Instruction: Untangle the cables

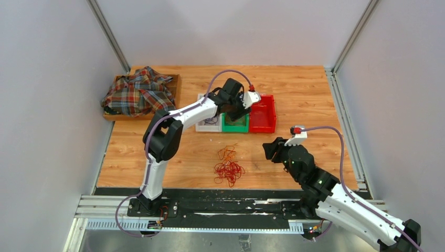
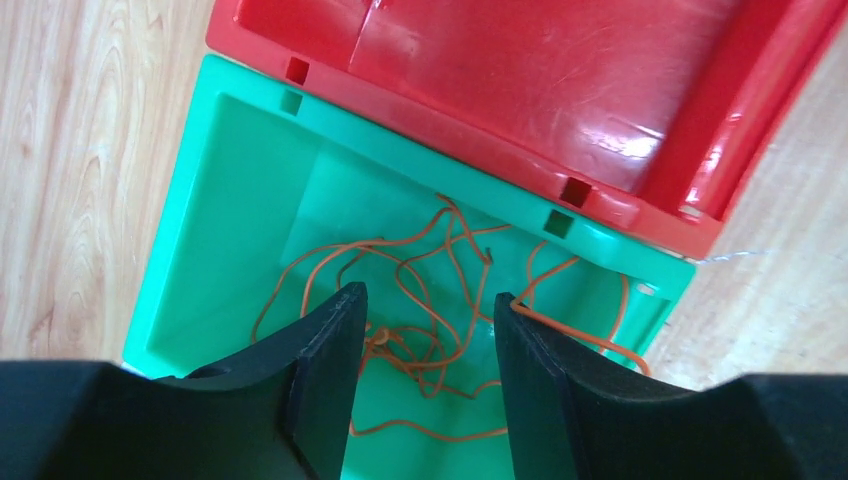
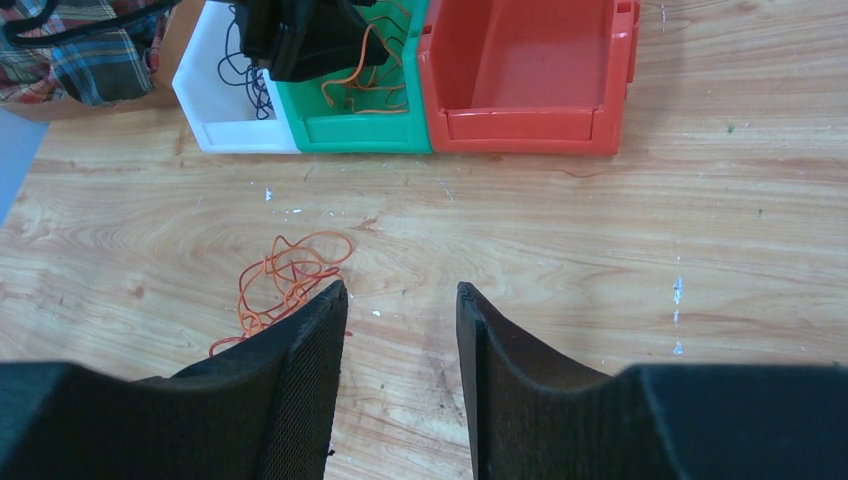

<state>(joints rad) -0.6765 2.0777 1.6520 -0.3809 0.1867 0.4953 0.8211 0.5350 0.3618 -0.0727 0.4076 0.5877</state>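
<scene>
A clump of thin red and orange cables [image 1: 229, 167] lies on the wooden table between the arms; its orange part shows in the right wrist view [image 3: 285, 275]. My left gripper [image 2: 430, 295] is open above the green bin [image 2: 240, 200], where loose orange cables [image 2: 420, 270] lie. One orange strand rests against its right fingertip [image 2: 510, 305]. In the top view the left gripper [image 1: 240, 109] hangs over the bins. My right gripper [image 3: 400, 290] is open and empty above bare table, right of the clump [image 1: 270, 149]. Dark purple cables [image 3: 245, 60] lie in the white bin.
Three bins stand in a row at mid-table: white [image 1: 202, 125], green [image 1: 234, 127], red [image 1: 262, 113]. The red bin [image 3: 530, 70] holds nothing visible. A plaid cloth [image 1: 139, 92] fills a wooden tray at the back left. Grey walls enclose the table.
</scene>
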